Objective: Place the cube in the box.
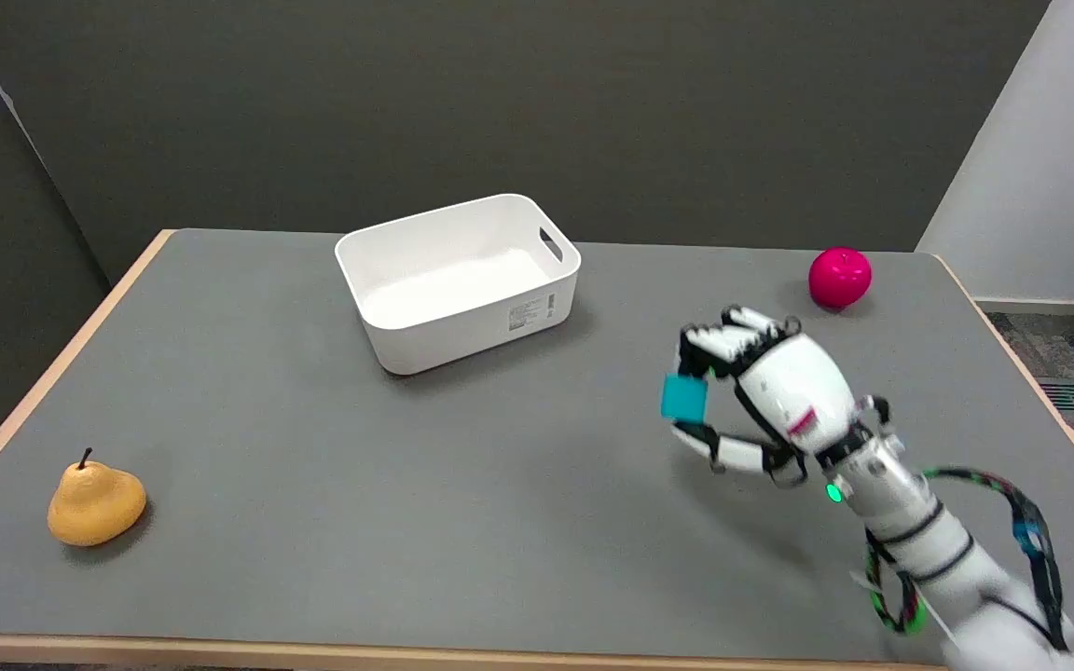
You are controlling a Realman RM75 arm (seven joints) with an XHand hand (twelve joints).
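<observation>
1. Far left on the table (313,522): pear (95,503), not involved.
2. Box (459,280) mid-back, looks empty.
3. Right of it, hand (761,396) pinches cube (684,398), apparently lifted off the surface.
4. Carry step; next needs moving left over box, then release.

box (459,280): on the desk (406,485), far side, about 12 o'clock from the desk's middle
pear (95,503): near left corner, 8 o'clock
apple (840,277): far right corner, 2 o'clock
right hand (770,391): right of centre, 4 o'clock of the box
cube (684,397): between the fingers (719,343), on the hand's left side, above the desk
</observation>
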